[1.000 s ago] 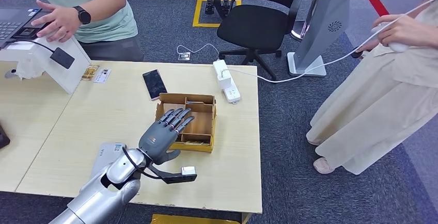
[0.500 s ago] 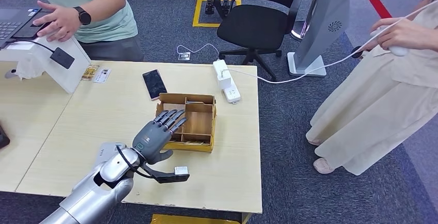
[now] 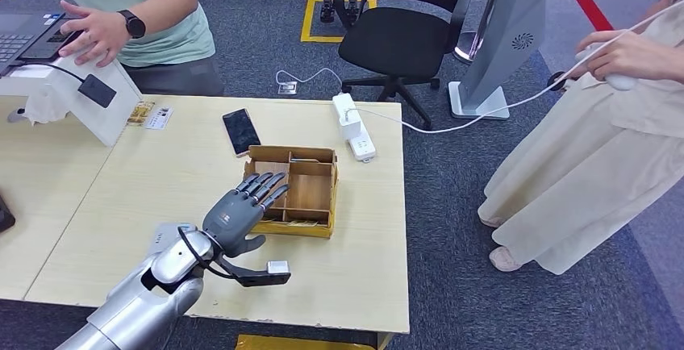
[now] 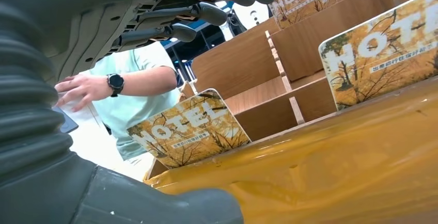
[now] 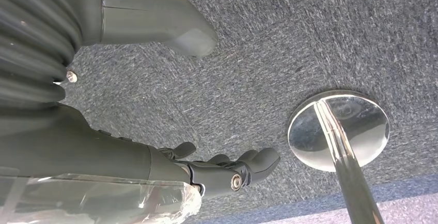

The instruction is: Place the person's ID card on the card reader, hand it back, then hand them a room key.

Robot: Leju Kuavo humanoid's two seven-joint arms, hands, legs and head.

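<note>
My left hand [image 3: 236, 214] hovers open above the table, its fingertips at the near left corner of the wooden box [image 3: 292, 154] and nothing in its grasp. In the left wrist view, yellow "HOTEL" room key cards [image 4: 189, 129] stand upright in the box's compartments [image 4: 243, 64], just beyond the spread fingers [image 4: 170, 15]. A grey card reader [image 3: 164, 239] lies on the table, partly hidden under my left forearm. My right hand [image 5: 222, 170] hangs over the carpet, loosely open and empty. Two small cards [image 3: 151, 114] lie at the table's far left.
A phone [image 3: 241, 131] lies behind the box, with a power strip [image 3: 355, 128] at the table's far edge. A person in a green shirt [image 3: 137, 11] touches a laptop [image 3: 20, 35] on a white stand [image 3: 72, 96]. Another person [image 3: 597, 148] stands at the right.
My left hand has drawn back slightly towards me and to the left, still open. The person at the right has shifted their hands slightly.
</note>
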